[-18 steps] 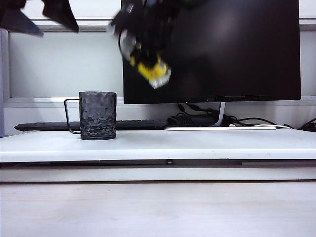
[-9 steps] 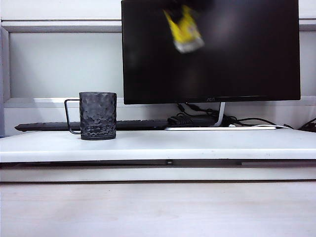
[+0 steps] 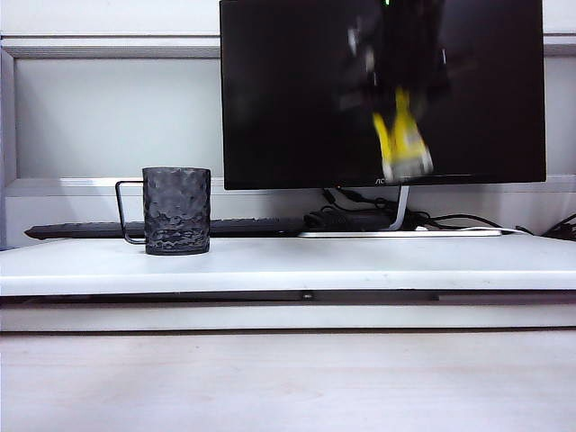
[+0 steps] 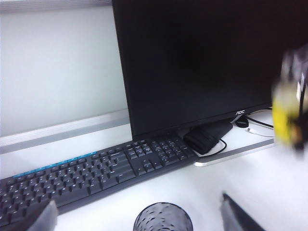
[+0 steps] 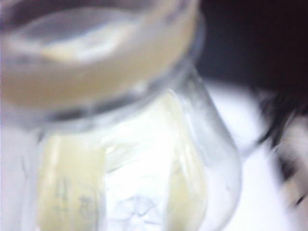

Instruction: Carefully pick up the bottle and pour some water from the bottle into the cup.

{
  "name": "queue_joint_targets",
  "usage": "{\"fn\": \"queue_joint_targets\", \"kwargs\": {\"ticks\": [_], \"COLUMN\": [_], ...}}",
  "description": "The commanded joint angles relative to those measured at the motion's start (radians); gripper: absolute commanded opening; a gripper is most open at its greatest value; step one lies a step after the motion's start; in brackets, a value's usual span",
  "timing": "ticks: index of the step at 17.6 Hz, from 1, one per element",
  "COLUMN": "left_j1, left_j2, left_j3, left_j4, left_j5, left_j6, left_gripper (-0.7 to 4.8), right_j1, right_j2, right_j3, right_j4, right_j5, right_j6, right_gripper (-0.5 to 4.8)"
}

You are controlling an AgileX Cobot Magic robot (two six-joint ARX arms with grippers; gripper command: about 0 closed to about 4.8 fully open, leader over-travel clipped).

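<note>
The bottle [image 3: 402,144] hung upright in the right gripper [image 3: 396,76], clamped near its neck, high over the bench's right half. The cup [image 3: 177,211] stood toward the left end, the left gripper [image 4: 139,214] spread open above it. The capless bottle could slosh or slip while swinging.
</note>
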Motion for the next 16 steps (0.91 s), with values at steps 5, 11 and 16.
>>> {"fn": "queue_joint_targets", "kwargs": {"ticks": [5, 11, 16], "left_j1": [0.001, 0.0, 0.0], "left_j2": [-0.003, -0.003, -0.003], "left_j3": [0.002, 0.002, 0.002], "left_j4": [0.005, -0.014, -0.042], "left_j5": [0.014, 0.037, 0.06], "left_j6": [-0.002, -0.003, -0.003], "left_gripper": [4.79, 4.79, 4.79], "right_j1": [0.007, 0.007, 0.007], "right_j2": [-0.01, -0.01, -0.01], "right_j3": [-0.242, -0.266, -0.267], "right_j4": [0.064, 0.074, 0.074], "right_j5": [-0.029, -0.031, -0.053], "right_j6": [0.255, 0.279, 0.37], "right_gripper": [1.07, 1.07, 1.07]}}
